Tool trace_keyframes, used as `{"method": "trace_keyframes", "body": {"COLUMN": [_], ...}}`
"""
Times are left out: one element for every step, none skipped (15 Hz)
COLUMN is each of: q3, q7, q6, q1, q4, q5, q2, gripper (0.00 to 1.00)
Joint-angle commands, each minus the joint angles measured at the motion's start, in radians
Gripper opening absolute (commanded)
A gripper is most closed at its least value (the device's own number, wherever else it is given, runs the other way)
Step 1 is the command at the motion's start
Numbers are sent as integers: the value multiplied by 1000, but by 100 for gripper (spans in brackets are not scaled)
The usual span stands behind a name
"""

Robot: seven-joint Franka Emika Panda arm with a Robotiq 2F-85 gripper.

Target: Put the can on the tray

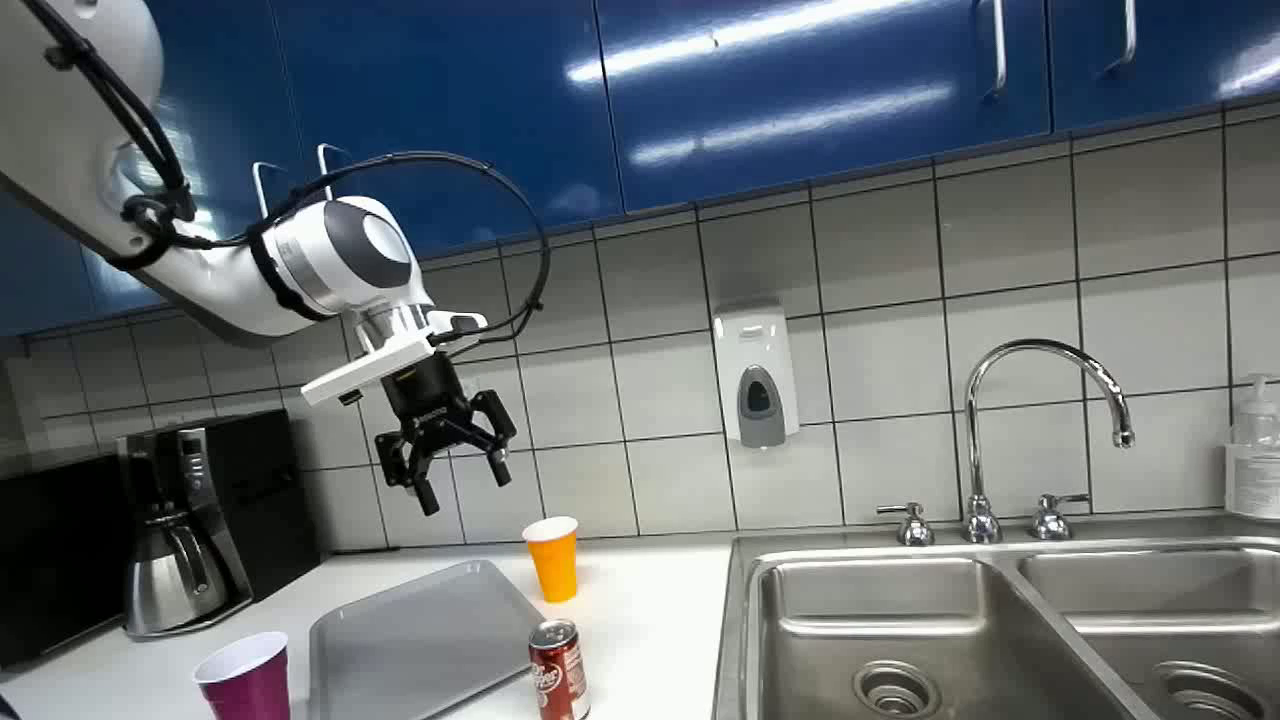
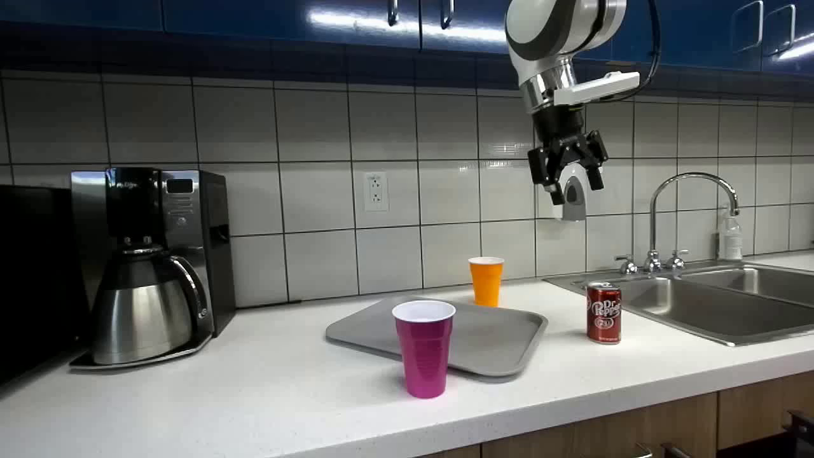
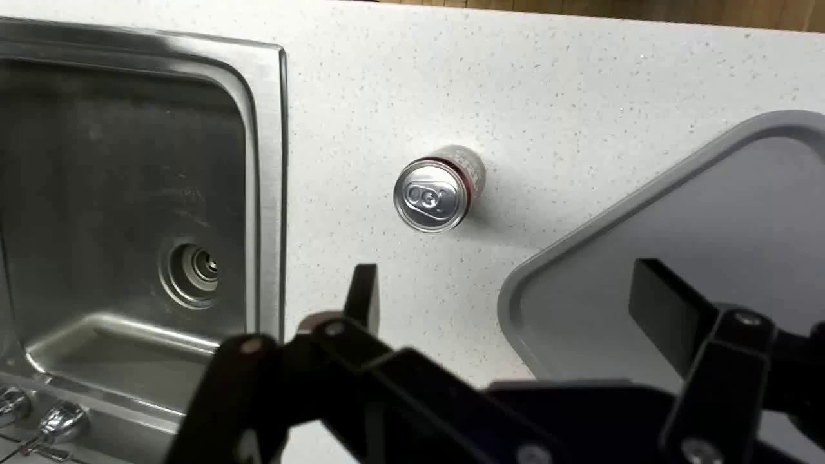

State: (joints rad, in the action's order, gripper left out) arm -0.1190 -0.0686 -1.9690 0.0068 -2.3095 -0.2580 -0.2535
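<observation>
The can [image 1: 560, 672] is red with a silvery top and stands upright on the counter. It shows in both exterior views [image 2: 604, 315] and in the wrist view [image 3: 430, 196], between the tray and the sink, apart from the tray. The light-grey tray [image 2: 489, 337] lies flat on the counter, with no object on it. It also shows in an exterior view [image 1: 420, 640] and partly in the wrist view [image 3: 580, 309]. My gripper [image 3: 509, 290] is open and empty. In both exterior views the gripper [image 1: 464, 485] [image 2: 576, 187] hangs well above the counter, higher than the can.
An orange-yellow cup [image 2: 486, 283] stands by the tray's wall-side edge. A purple cup [image 2: 426, 356] stands at its front edge. The steel sink [image 1: 890, 650] with a faucet [image 1: 1040, 345] lies beside the can. A coffee maker [image 2: 152, 267] stands at the far end. Blue cabinets [image 1: 450, 100] hang above.
</observation>
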Motion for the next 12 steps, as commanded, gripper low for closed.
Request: {"method": "trace_keyframes", "body": {"q3": [13, 13, 13, 13, 13, 13, 14, 18, 20, 24, 27, 29], "q7": [-3, -3, -3, -3, -3, -3, -1, 6, 3, 3, -4, -17], "q6": [3, 3, 3, 3, 3, 3, -3, -22, -44, -75, -108, -150], "q1": [15, 15, 15, 15, 15, 15, 15, 17, 18, 19, 19, 15], "q4": [2, 2, 2, 2, 2, 2, -3, -15, -26, -40, -52, -69], "q5": [-3, -3, -3, -3, -3, -3, -6, -3, -5, 5, 10, 6], "q2": [2, 2, 2, 2, 2, 2, -1, -9, -10, -11, -10, -10], "gripper": [100, 100, 100, 100, 100, 100, 100, 100, 100, 100, 100, 100]}}
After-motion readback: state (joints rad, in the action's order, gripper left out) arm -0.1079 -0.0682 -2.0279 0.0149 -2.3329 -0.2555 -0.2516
